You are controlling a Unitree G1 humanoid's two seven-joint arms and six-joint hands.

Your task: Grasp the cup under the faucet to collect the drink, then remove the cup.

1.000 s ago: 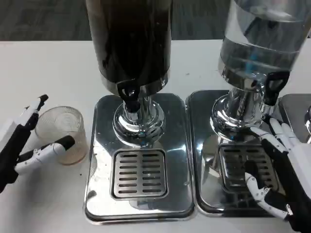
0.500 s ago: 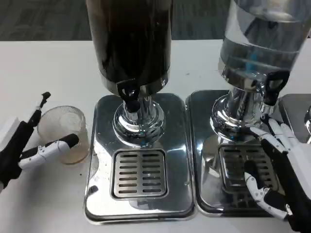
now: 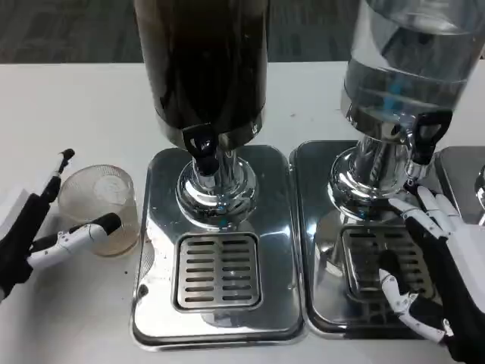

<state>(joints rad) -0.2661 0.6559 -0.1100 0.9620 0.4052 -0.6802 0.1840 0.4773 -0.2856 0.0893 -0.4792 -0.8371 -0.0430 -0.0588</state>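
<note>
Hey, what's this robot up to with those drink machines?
It is getting a drink. Its left hand is spread around a clear ribbed plastic cup standing on the white table, beside the dark drink dispenser, not under its black faucet. Its right hand rests open over the drip grate of the clear water dispenser.

Bright and even, lit from above. Shiny glare on the metal trays (image 3: 155, 250). Soft shadows on the table (image 3: 76, 303). Slightly blurry overall.
</note>
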